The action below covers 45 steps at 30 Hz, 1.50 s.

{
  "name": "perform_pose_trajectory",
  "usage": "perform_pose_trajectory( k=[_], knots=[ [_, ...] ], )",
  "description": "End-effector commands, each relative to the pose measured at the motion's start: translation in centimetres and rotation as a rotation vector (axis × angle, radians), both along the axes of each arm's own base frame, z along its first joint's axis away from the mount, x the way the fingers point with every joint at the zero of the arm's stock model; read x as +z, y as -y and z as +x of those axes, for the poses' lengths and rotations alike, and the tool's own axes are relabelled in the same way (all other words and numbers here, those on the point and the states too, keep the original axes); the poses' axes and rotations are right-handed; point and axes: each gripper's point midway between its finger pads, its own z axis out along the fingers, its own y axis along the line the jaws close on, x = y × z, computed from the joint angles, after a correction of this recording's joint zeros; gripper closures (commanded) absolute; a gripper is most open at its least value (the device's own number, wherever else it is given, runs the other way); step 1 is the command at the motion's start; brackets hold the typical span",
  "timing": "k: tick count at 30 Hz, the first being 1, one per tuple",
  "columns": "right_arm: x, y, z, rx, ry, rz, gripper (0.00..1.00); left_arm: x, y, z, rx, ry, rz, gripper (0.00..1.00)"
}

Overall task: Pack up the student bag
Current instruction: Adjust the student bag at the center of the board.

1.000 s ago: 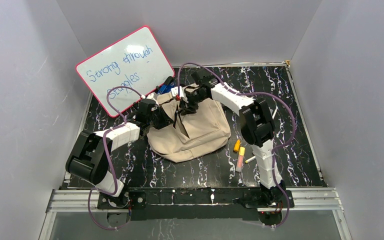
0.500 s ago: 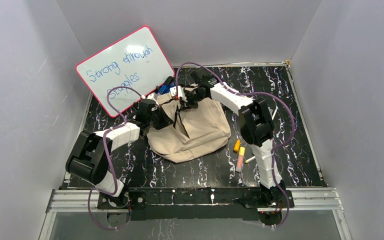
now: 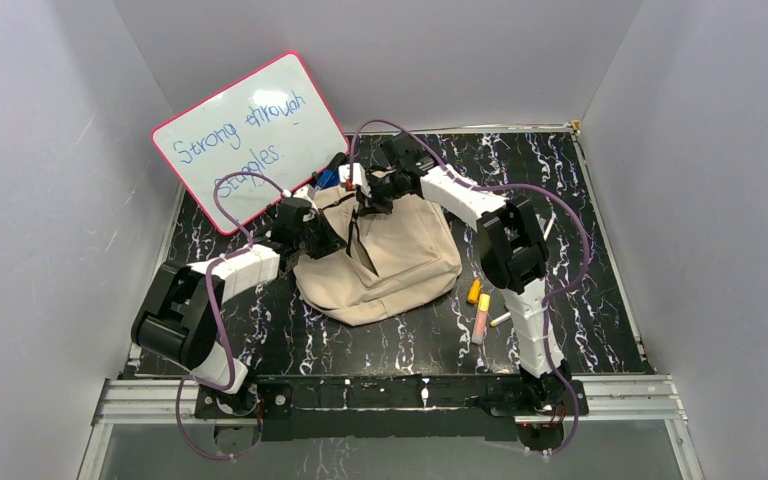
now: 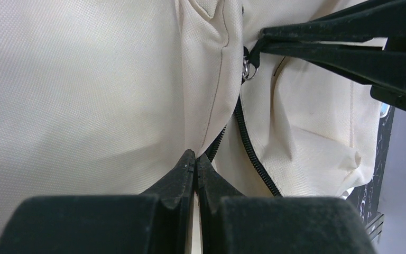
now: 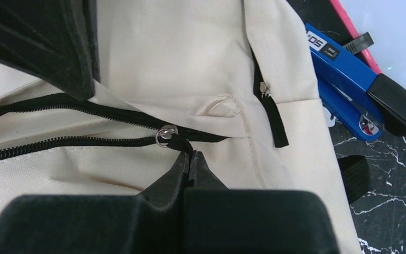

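Student bag (image 3: 385, 265) lies mid-counter, and you see the black counter (image 3: 610, 210) with white veins, closed in by pale grey walls (image 3: 40, 200), with a pink-framed whiteboard (image 3: 250, 140) leaning at the back left. The left jaws are pinched tight on the bag's fabric beside the zipper (image 4: 248, 145), and the right jaws are closed on the zipper pull (image 5: 182, 145). Some highlighters (image 3: 480, 305) lie on the counter at the bag's right.

The top camera sits high beyond 6 o'clock of the table (image 3: 610, 260), looking down on all of it. Both wrist cameras press very close to the student bag (image 3: 390, 265), left facing 3 o'clock, right facing 10 o'clock. Both show the same zipper pull (image 5: 164, 136).
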Motion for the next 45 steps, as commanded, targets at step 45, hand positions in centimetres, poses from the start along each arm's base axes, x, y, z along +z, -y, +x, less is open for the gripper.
perform_pose_trajectory(
  k=[45],
  knots=[
    [10.8,-1.3,5.7,-0.245,0.273,0.131,1.00,0.5,-0.4,-1.0,-0.014,-0.022,0.013,1.00]
  ],
)
